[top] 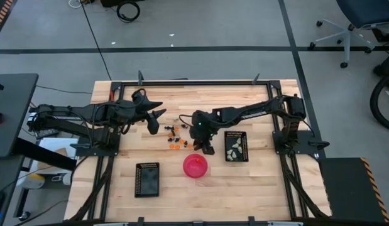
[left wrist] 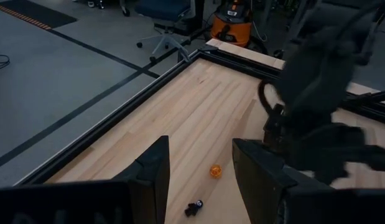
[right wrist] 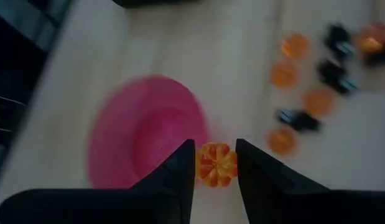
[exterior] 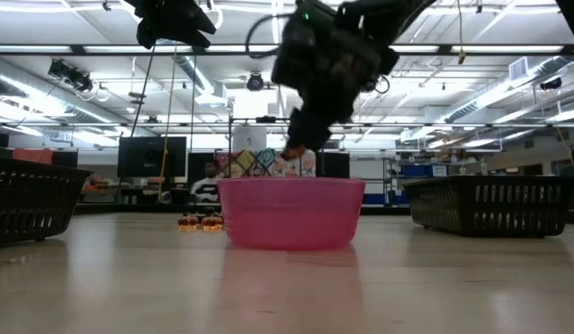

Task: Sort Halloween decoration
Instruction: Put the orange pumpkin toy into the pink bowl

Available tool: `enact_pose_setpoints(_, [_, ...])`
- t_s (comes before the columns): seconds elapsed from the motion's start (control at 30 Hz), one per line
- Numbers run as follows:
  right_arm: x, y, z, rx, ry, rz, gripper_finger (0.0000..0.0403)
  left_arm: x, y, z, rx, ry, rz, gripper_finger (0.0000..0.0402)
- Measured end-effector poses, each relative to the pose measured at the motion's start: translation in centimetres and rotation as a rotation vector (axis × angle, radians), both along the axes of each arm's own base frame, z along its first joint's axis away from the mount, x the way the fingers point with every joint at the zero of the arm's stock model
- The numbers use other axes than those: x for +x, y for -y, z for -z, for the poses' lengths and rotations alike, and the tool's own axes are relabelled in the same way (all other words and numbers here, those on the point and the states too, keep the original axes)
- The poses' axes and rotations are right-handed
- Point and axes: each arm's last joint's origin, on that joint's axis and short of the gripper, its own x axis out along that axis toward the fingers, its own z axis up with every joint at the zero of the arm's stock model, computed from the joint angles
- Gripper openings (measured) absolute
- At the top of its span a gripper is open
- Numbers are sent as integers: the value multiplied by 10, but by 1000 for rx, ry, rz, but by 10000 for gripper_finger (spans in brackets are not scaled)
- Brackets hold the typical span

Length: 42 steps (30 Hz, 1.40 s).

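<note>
High view: the right gripper (top: 207, 149) hangs just past the bowl (top: 195, 166), at about its 1 o'clock, and what it carries cannot be made out from here. The loose pieces (top: 175, 133) — orange and black — lie in a small cluster at the bowl's 11 o'clock. One tray (top: 147, 179) sits at the bowl's 8 o'clock, another tray (top: 236, 145) with pale pieces at its 2 o'clock. The left gripper (top: 158, 115) waits near the cluster's 10 o'clock.

Low view: the right gripper (exterior: 296, 147) points down over the bowl's (exterior: 290, 212) far rim, something orange at its tip; a few pieces (exterior: 199, 222) rest on the table to the bowl's left.

Left wrist view: its own fingers (left wrist: 155, 177) stand parted and hold nothing; an orange piece (left wrist: 215, 170) and a black piece (left wrist: 193, 208) lie on the wood beyond them.

Right wrist view — the only one that shows the grip plainly: the fingers (right wrist: 180, 171) are closed narrowly on an orange pumpkin (right wrist: 217, 164), beside the bowl's (right wrist: 142, 130) edge.
</note>
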Motion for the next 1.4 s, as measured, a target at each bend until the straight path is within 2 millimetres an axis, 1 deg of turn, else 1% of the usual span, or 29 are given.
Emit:
enact_pose_setpoints(0.1, [6,-18,-8,43,47,-21,109,0,0,0,0,0,0,149])
enact_pose_setpoints(0.2, [8,-40,-10,33,98,-55,110,0,0,0,4,-3,2,149])
enact_pose_setpoints(0.3, [8,-58,-2,-34,93,-42,110,0,0,0,5,-3,2,149])
enact_pose_setpoints(0.4, [9,-69,11,-60,61,-5,110,0,0,0,5,-8,3,149])
enact_pose_setpoints(0.47, [11,-71,17,-25,37,18,114,0,0,1,5,-12,4,149])
enact_pose_setpoints(0.53, [13,-71,17,11,42,42,125,0,0,1,3,-17,13,149])
enact_pose_setpoints(0.77, [13,-64,22,13,6,74,186,-1,3,2,-6,-34,42,149])
enact_pose_setpoints(0.87, [12,-62,22,9,-10,78,205,-1,5,3,-8,-34,57,149])
enact_pose_setpoints(1.0, [3,-53,6,-53,-27,154,210,0,7,3,-21,-35,93,149])
enact_pose_setpoints(1.1, [-4,-35,-8,-104,-33,225,205,0,9,4,-42,-40,130,149])
enact_pose_setpoints(1.17, [-9,-21,-21,-103,-14,265,202,0,10,5,-60,-56,160,149])
enact_pose_setpoints(1.23, [-15,-2,-31,-112,-19,315,200,4,10,10,-72,-88,176,149])
enact_pose_setpoints(1.33, [-26,28,-31,-191,-93,411,199,12,8,22,-100,-173,202,149])
enact_pose_setpoints(1.4, [-34,47,-29,-239,-143,450,200,22,7,29,-123,-201,215,149])
